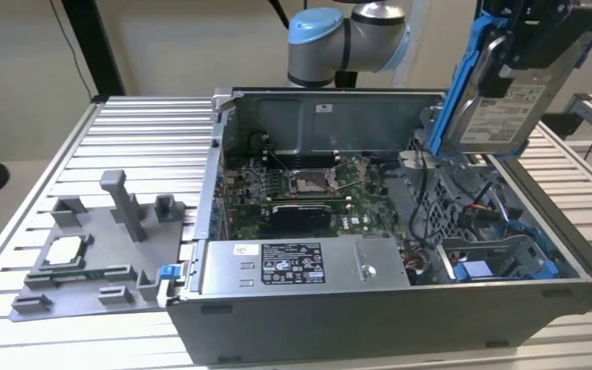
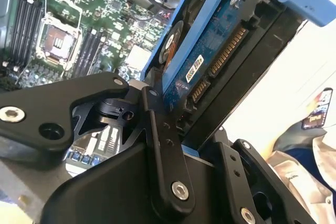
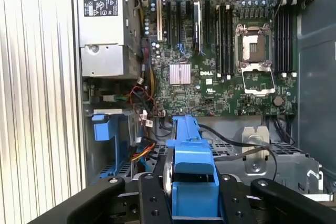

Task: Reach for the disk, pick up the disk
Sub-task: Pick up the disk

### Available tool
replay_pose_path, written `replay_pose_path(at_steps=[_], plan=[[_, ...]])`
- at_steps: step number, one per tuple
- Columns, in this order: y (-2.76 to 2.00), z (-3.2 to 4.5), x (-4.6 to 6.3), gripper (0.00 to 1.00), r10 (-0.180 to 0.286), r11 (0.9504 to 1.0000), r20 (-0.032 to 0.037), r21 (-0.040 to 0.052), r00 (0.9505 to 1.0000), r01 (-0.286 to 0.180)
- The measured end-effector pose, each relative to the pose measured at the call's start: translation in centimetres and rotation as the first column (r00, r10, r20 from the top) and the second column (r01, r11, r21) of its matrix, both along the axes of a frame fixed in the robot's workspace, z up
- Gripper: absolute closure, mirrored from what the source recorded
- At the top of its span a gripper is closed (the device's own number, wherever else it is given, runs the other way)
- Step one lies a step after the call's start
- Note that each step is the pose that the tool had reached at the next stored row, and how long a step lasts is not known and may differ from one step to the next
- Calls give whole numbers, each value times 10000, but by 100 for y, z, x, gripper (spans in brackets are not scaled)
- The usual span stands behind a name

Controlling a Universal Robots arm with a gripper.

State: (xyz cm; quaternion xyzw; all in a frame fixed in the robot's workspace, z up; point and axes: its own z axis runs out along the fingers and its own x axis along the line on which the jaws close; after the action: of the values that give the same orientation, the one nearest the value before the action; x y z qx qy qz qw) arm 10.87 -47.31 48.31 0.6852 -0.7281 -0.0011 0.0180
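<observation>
An open computer case lies on its side on a ribbed metal table, its green motherboard exposed. In the exterior view the silver power supply box with a white and black label sits along the case's near wall, and a grey plastic fixture rests on the table toward the exterior view's left of the case. The arm's grey and light blue joint hangs above the back of the case, the wrist reaching toward the exterior view's right.

The disk is lifted clear above the case, held nearly upright with its white label facing the exterior camera. The gripper grips it at the upper end, fingers closed against the blue bracket.

The second wrist view shows the disk's other side: its blue circuit board and gold connector pins, clamped between black fingers. The first wrist view looks straight down past the bracket's edge onto the motherboard, an empty blue drive bracket in the bay, and the CPU socket.
</observation>
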Motion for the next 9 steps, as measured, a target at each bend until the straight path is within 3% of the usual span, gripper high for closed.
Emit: replay_pose_path(at_steps=[9], plan=[[-95,0,17,100,-52,10000,-8,1,10000,52]])
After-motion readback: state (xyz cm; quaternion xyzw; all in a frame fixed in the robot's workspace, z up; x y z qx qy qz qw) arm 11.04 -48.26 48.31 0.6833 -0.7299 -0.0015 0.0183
